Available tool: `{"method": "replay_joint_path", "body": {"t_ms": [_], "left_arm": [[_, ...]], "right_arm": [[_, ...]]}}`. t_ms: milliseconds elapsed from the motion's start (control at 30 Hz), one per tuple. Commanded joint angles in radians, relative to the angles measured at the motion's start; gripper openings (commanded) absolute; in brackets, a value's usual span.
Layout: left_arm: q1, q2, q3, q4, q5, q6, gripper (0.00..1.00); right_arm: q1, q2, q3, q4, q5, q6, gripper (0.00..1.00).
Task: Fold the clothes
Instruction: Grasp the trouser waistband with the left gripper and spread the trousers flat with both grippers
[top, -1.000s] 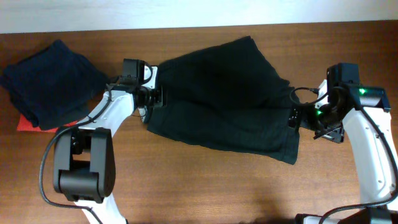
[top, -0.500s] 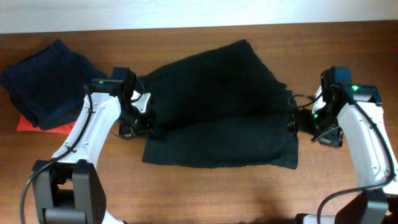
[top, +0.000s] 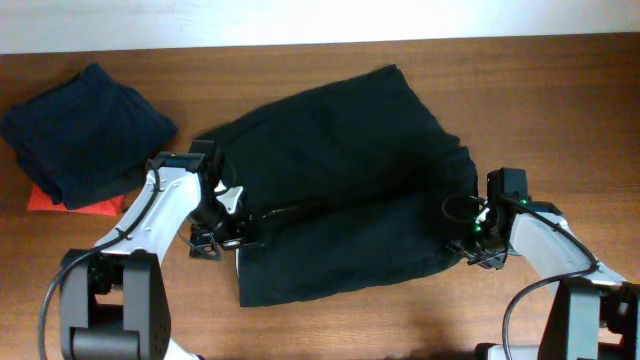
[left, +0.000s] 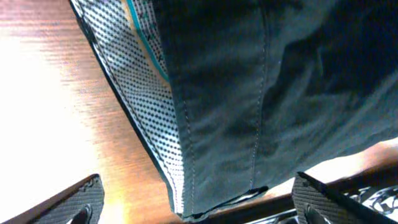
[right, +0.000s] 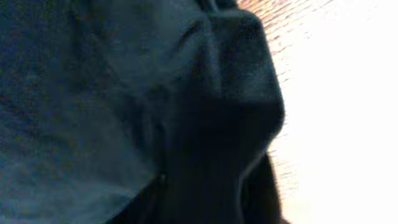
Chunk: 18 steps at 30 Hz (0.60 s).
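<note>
Left jaws: spread wide, fingertips (left: 84, 199) at the two bottom corners of my wrist view. The edge of the clothes (left: 249, 93) sits in the gap between them, not pinched. That edge is turned over, so a pale dotted lining (left: 140, 106) shows w/ a thin teal stripe (left: 146, 53) along it. Stitched seams run down the black fabric. Bright tabletop (left: 43, 112) on the left of it.

Right jaws: can't tell wide or closed. The wrist view is filled w/ dark bunched cloth, very close, and no fingertips can be made out. From overhead they're at the garment's near-right corner, at the end of my right arm (top: 545, 245).

Overhead, the clothes lie across the middle of the tabletop. Near hem runs approx left to right in front of me, w/ a crease across the fabric above it. Left jaws are at its left edge. The far part angles away to a corner near the back edge.

Far left: a folded navy garment (top: 85, 130), near the black one but apart. A small red item (top: 45, 197) pokes out from under its near side.
</note>
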Motion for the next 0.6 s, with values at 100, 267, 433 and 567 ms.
{"method": "replay_joint_path", "body": {"t_ms": [100, 267, 433, 567], "left_arm": [[-0.012, -0.002, -0.055, -0.13, 0.07, -0.055, 0.94], [-0.127, -0.005, -0.204, 0.113, 0.151, -0.129, 0.74], [-0.097, -0.005, -0.193, 0.442, -0.076, -0.231, 0.0], [0.064, -0.004, -0.04, 0.544, -0.101, -0.224, 0.01]], "right_arm": [[-0.005, 0.013, -0.015, -0.018, 0.032, 0.003, 0.33], [-0.005, 0.013, -0.015, -0.022, 0.032, 0.003, 0.34], [-0.003, 0.013, -0.015, -0.046, 0.011, 0.002, 0.33], [-0.003, 0.013, -0.013, 0.061, -0.102, 0.003, 0.33]]}}
